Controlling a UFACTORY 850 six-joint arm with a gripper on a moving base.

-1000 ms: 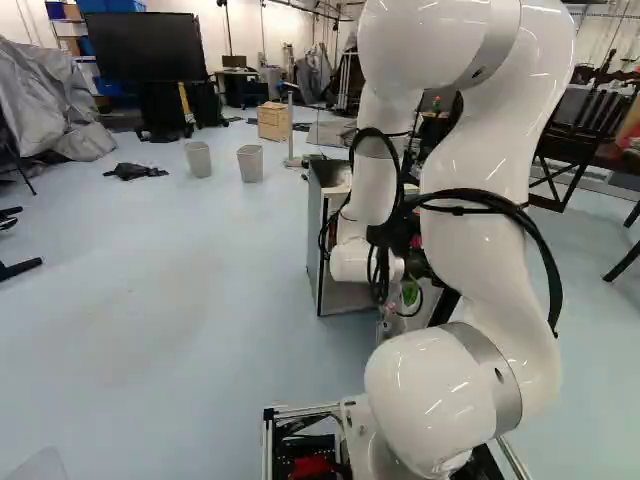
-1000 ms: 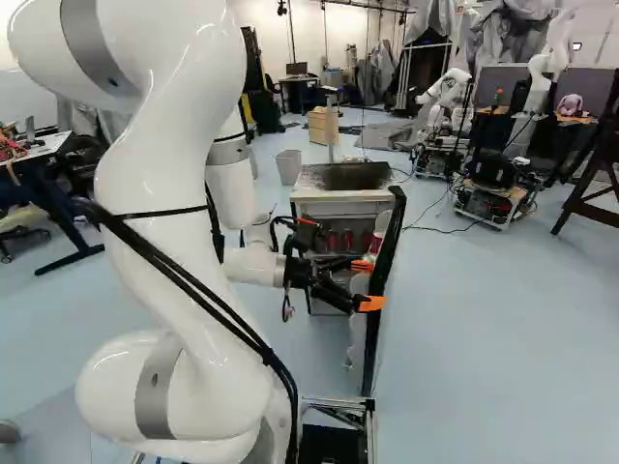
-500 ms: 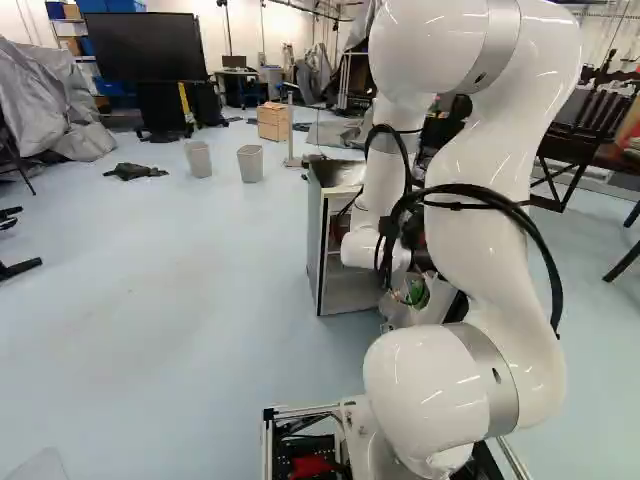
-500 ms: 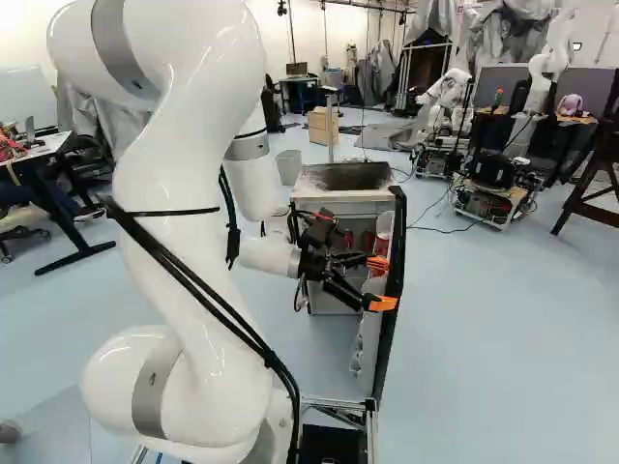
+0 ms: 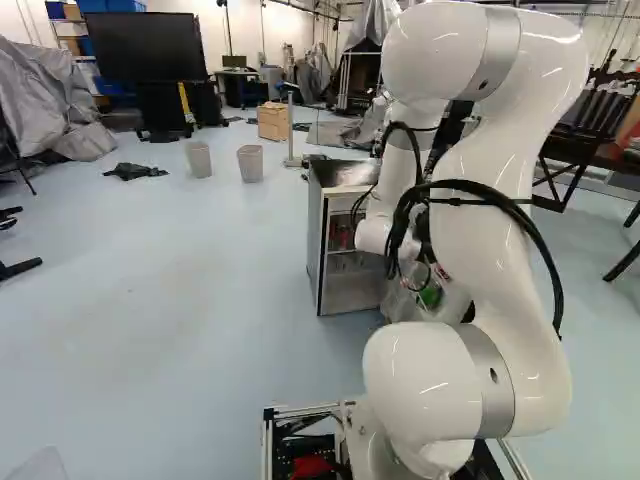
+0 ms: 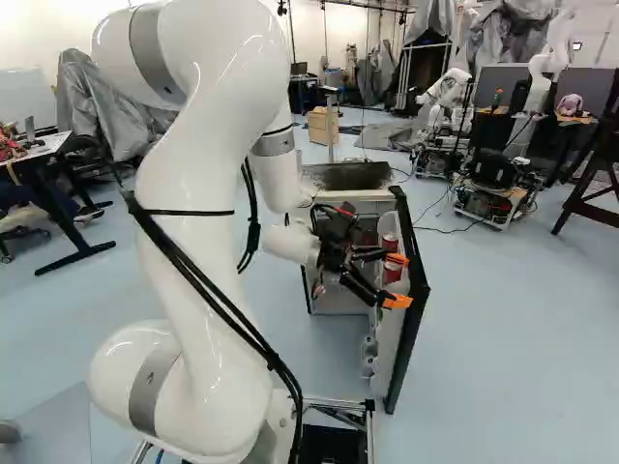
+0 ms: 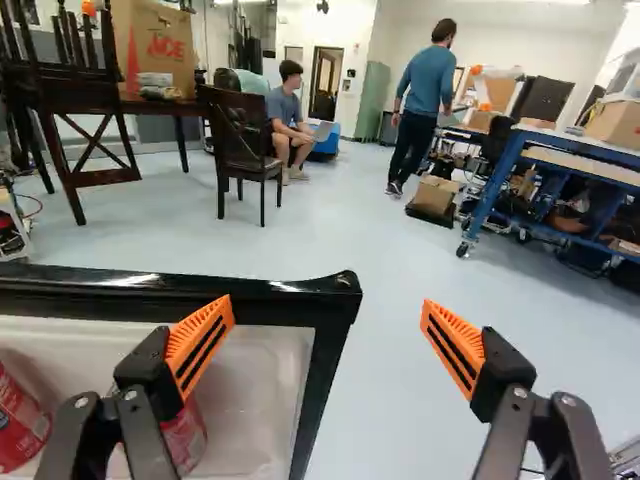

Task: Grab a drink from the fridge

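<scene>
Red cans (image 7: 185,435) sit against the white inner side of the fridge door (image 6: 411,290), two visible in the wrist view, one of them partly covered by a finger. More red cans (image 6: 364,238) inside the fridge (image 5: 345,240), to the hinge side, deeper than the door; exact count can't be made out. Something green (image 5: 430,293) in the door's storage, partly behind the arm; kind unclear. Door stands swung out, black rim, pale liner. End effector (image 6: 397,280) at the door, fingers spread wide, nothing gripped. Wrist view: the door's black corner lies between the fingers, one orange pad (image 7: 200,345) over the liner side by a can, the other (image 7: 453,350) off past the outer face, with floor behind it. Arm (image 6: 208,193) reaches in from the liner side of the door. Farther out, well beyond the door: two grey bins (image 5: 250,163), a wooden drawer unit (image 5: 272,120), a big dark screen (image 5: 145,47). Another robot (image 6: 445,92) well apart, past the door's outer side. Wrist view, beyond the door: dark wooden chair (image 7: 250,150), next to it a table (image 7: 165,103) bearing a cardboard box (image 7: 155,45).
</scene>
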